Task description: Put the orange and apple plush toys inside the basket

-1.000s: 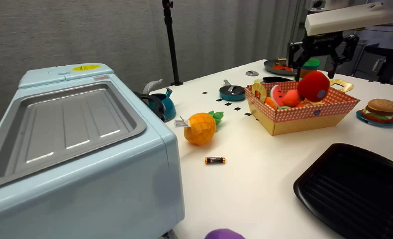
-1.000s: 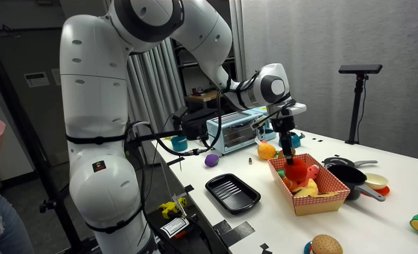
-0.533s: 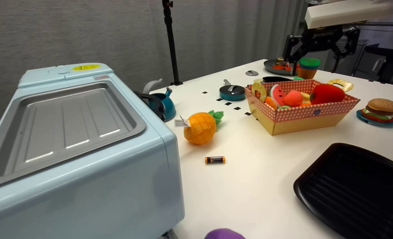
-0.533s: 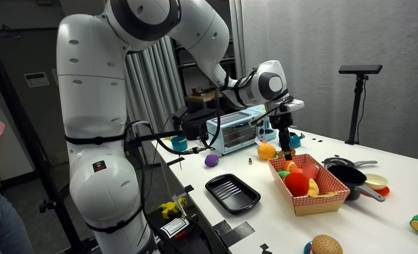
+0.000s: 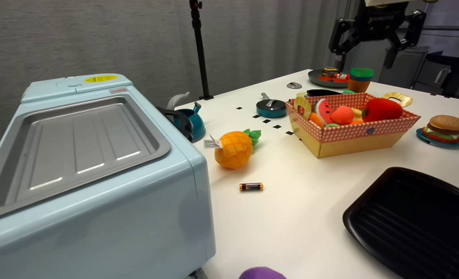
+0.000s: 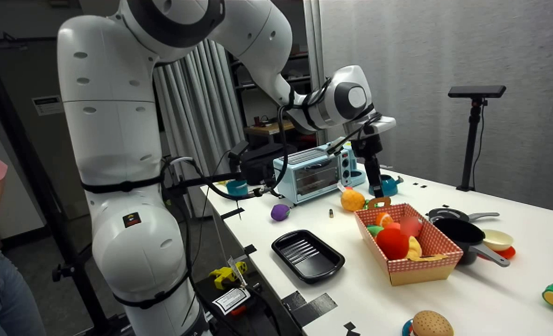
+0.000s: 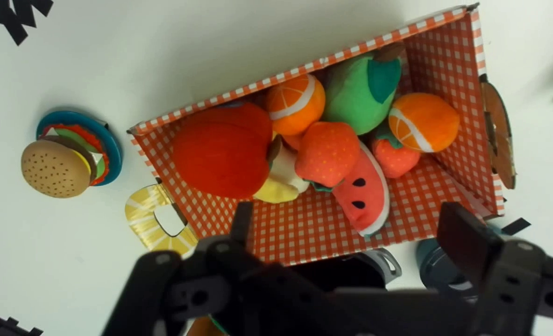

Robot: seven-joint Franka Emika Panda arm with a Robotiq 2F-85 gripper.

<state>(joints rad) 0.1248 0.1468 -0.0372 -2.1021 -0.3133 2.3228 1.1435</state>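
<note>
Claw (image 5: 364, 66): fingers spread wide, with nothing held between them; it hangs higher than the basket (image 5: 353, 146), well apart from the toys inside.
Apple plush (image 7: 223, 151): lies in the basket, at the left end as the wrist view shows it, just beside the banana (image 7: 281, 189); in both exterior views its red body shows within the rim.
Middle orange plush (image 7: 295, 105): in the basket too, between the apple plush and the green pear (image 7: 351, 100) in the wrist view.
Right-hand orange plush (image 7: 424, 122): also in the basket, near its right wall in the wrist view, just beside a strawberry (image 7: 395, 158). Which of the two oranges the task means I cannot tell; with both inside, it should make no difference.
Basket company: another strawberry (image 7: 328, 151) and a watermelon slice (image 7: 370, 193) lie there as well, though the task does not name them.
Pineapple plush (image 5: 233, 150): on the table (image 5: 291, 217), left of the basket in an exterior view; not asked for.
Purple plush (image 6: 280, 212): on the table, to the far side of the black tray (image 6: 321, 262) in an exterior view; not asked for either.
Apple and orange placing: done, as I judge it, since both kinds rest inside and the claw carries nothing.
Owed to the basket: no further toy, it seems; the arm (image 6: 110, 135) probably need only draw away.
</note>
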